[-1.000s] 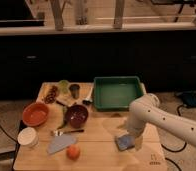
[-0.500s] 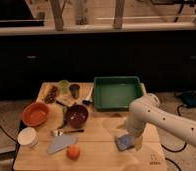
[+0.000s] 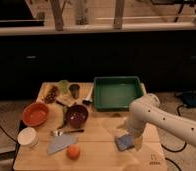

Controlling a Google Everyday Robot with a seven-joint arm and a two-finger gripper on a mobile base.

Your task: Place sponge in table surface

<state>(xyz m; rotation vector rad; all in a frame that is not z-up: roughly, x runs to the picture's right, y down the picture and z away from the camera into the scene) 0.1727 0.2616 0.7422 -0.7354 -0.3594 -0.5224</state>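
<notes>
The sponge (image 3: 124,142) is a small blue-grey square pad lying on the light tan wooden table surface (image 3: 101,150), near its right front part. My gripper (image 3: 133,141) hangs from the white arm (image 3: 161,117) that comes in from the right, and it is right at the sponge's right edge. A small dark mark (image 3: 153,162) shows near the table's front right corner.
A green tray (image 3: 117,93) stands at the back right. An orange bowl (image 3: 35,113), a dark bowl (image 3: 77,115), a white bowl (image 3: 27,136), a pale grey-blue sheet (image 3: 61,144), an orange fruit (image 3: 73,152), a cup (image 3: 74,90) and snacks lie on the left half.
</notes>
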